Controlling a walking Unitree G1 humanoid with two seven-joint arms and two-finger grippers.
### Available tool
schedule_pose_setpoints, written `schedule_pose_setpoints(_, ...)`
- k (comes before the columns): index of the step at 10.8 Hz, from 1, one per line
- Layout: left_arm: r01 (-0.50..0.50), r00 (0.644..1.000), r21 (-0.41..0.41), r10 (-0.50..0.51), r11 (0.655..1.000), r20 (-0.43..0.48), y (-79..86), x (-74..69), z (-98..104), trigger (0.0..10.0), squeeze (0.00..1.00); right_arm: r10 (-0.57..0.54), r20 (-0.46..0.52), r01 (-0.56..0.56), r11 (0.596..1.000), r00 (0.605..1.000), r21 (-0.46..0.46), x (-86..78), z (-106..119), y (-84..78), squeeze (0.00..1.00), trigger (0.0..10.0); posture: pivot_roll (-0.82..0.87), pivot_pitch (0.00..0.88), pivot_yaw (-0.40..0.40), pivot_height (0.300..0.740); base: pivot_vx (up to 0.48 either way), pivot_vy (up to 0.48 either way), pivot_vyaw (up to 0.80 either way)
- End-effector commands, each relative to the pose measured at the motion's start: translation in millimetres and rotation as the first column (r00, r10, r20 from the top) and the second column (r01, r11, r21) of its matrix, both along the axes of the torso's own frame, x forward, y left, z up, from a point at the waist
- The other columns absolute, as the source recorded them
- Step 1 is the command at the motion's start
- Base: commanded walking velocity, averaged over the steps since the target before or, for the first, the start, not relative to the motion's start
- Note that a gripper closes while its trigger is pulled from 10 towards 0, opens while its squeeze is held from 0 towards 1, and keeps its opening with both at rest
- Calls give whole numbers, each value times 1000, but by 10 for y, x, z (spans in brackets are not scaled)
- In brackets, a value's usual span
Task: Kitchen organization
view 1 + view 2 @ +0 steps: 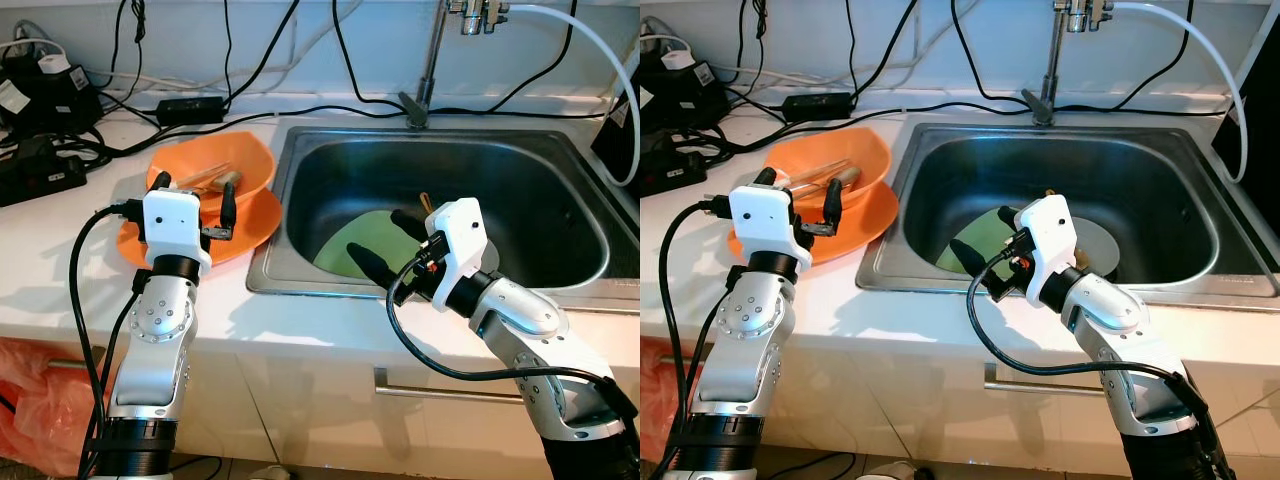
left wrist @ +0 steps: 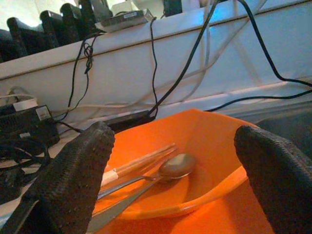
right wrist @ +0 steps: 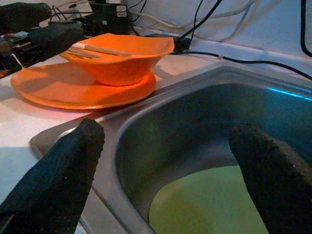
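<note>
1. We see the left gripper (image 1: 195,205) spread wide, held over the near edge of the orange plate (image 1: 255,225) on the white counter (image 1: 60,260) and grasping nothing.
2. Just beyond its fingers (image 2: 73,180) stands an orange bowl (image 2: 204,141) on that plate; inside lie a metal spoon (image 2: 173,166) and a pair of wooden chopsticks (image 2: 141,161).
3. The right gripper (image 1: 385,243) is also wide open and empty, reaching over the front rim of the steel sink (image 1: 560,290) toward its left side.
4. Below its fingers (image 3: 58,175), a light green plate (image 3: 209,204) lies on the sink floor; in the right eye view a grey dish (image 1: 1102,245) shows beside it, partly hidden by the wrist.
5. A tap (image 1: 430,60) rises behind the basin, and black cables (image 1: 250,100) and a power adapter (image 1: 190,105) trail along the back of the counter.
</note>
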State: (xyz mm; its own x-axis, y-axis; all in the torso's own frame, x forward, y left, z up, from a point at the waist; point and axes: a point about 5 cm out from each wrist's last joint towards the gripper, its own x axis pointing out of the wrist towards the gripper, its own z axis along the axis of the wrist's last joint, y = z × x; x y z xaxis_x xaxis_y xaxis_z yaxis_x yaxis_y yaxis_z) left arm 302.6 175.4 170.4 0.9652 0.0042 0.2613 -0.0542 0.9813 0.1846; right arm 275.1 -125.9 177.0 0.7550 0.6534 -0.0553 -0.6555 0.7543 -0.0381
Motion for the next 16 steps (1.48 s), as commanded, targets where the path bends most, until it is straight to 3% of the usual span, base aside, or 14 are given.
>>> schedule_pose_setpoints(1, 4, 1000, 7, -4, 1000, -4, -3, -9, 8, 10000, 0, 6, 9, -6, 1000, 1000, 15, -7, 36, -1, 0, 10000, 113, 15, 80, 740, 0, 0, 0)
schedule_pose_setpoints(16, 3, 1000, 13, -3, 1000, -8, 13, -14, 16, 10000, 0, 17, 8, -17, 999, 1000, 34, -22, 39, 25, 0, 10000, 119, 21, 88, 740, 0, 0, 0)
